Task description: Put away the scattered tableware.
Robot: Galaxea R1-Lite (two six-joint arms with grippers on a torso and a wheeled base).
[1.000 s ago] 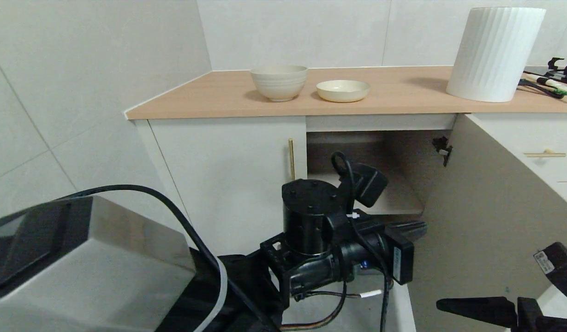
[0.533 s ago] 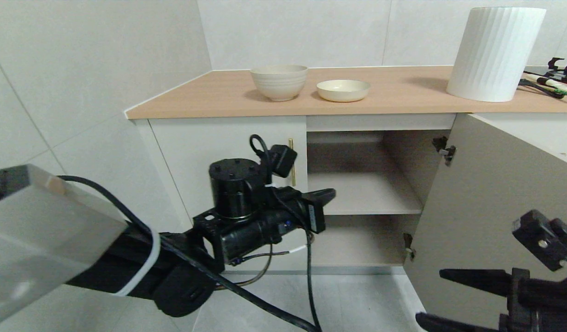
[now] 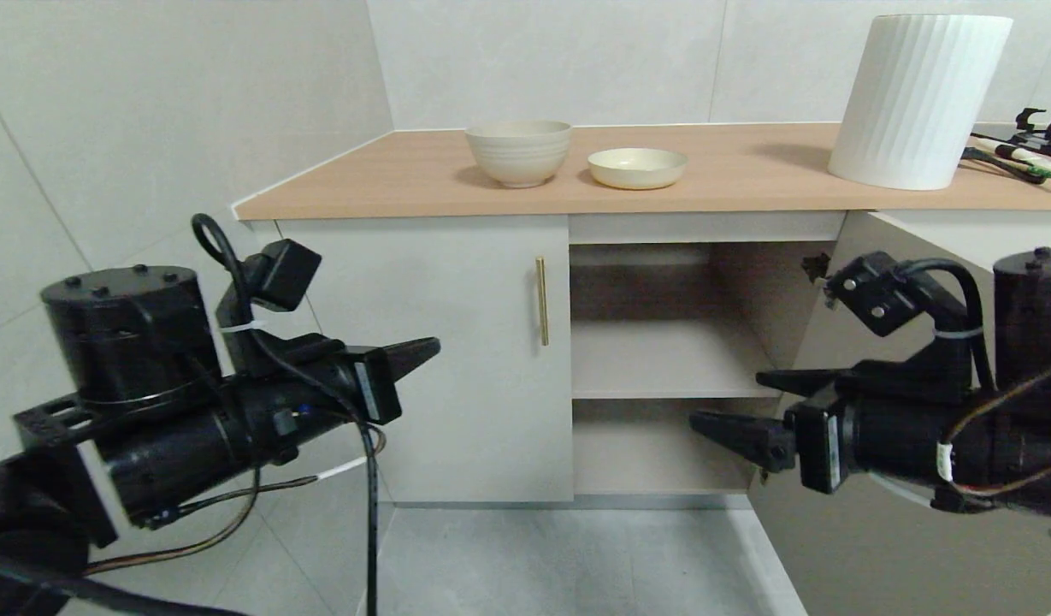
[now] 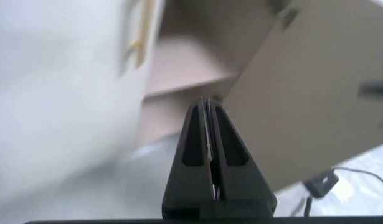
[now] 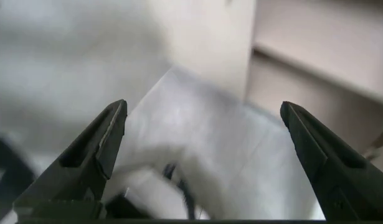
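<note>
A beige ribbed bowl (image 3: 518, 152) and a small shallow dish (image 3: 636, 168) stand side by side on the wooden countertop (image 3: 388, 184). Below them the cabinet's right half is open, with an empty shelf (image 3: 662, 359) inside. My left gripper (image 3: 422, 349) hangs shut and empty in front of the closed left door, well below the bowl; its fingers (image 4: 207, 118) are pressed together. My right gripper (image 3: 735, 399) is level with the shelf at the opening's right side, open and empty. Its fingers (image 5: 107, 134) are spread wide.
A tall white ribbed container (image 3: 918, 98) stands at the counter's right, with dark utensils (image 3: 1025, 154) beyond it. The open cabinet door (image 3: 833, 547) swings out behind my right arm. A gold handle (image 3: 541, 301) marks the closed door. Tiled wall runs along the left.
My left arm has swung away from the cabinet opening to the left. My right arm has risen into view before the open door. The door stands wider than a second ago.
</note>
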